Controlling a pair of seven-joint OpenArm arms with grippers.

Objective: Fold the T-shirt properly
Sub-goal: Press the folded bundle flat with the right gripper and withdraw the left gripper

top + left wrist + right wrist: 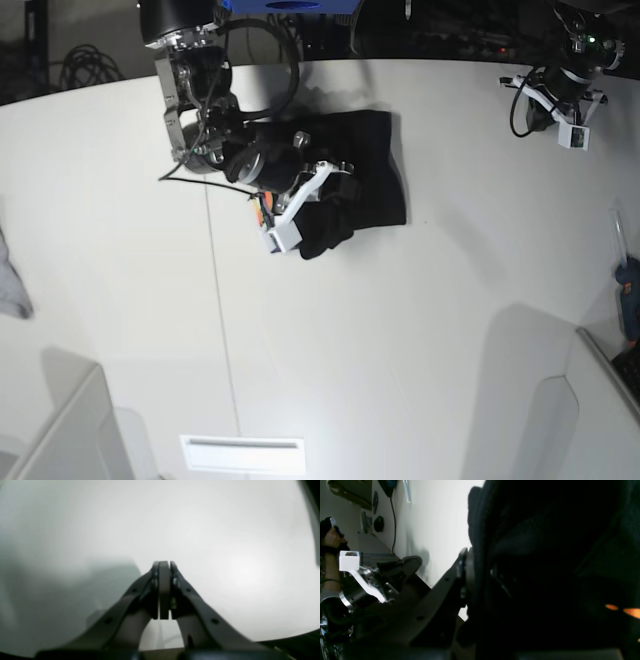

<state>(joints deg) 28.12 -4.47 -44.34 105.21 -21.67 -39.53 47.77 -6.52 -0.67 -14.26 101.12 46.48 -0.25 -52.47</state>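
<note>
The black T-shirt (pixel 365 160) lies bunched in a rough rectangle at the back middle of the white table (pixel 400 330). My right gripper (pixel 322 205) is shut on a raised fold at its front-left corner. In the right wrist view the black T-shirt (pixel 545 555) fills the right side with orange bits of print (pixel 630 611), and my right gripper (pixel 480 567) shows only one finger (pixel 463 575) pressed against the fabric. My left gripper (pixel 163 565) is shut on nothing over bare table. The left arm (pixel 562 95) is at the back right, well away from the shirt.
A small light-grey cloth (pixel 10 280) lies at the left edge. White bins stand at the front left (pixel 60 430) and front right (pixel 590 410). A blue tool (pixel 628 290) sits at the right edge. A person's hand (pixel 330 537) shows beyond the table.
</note>
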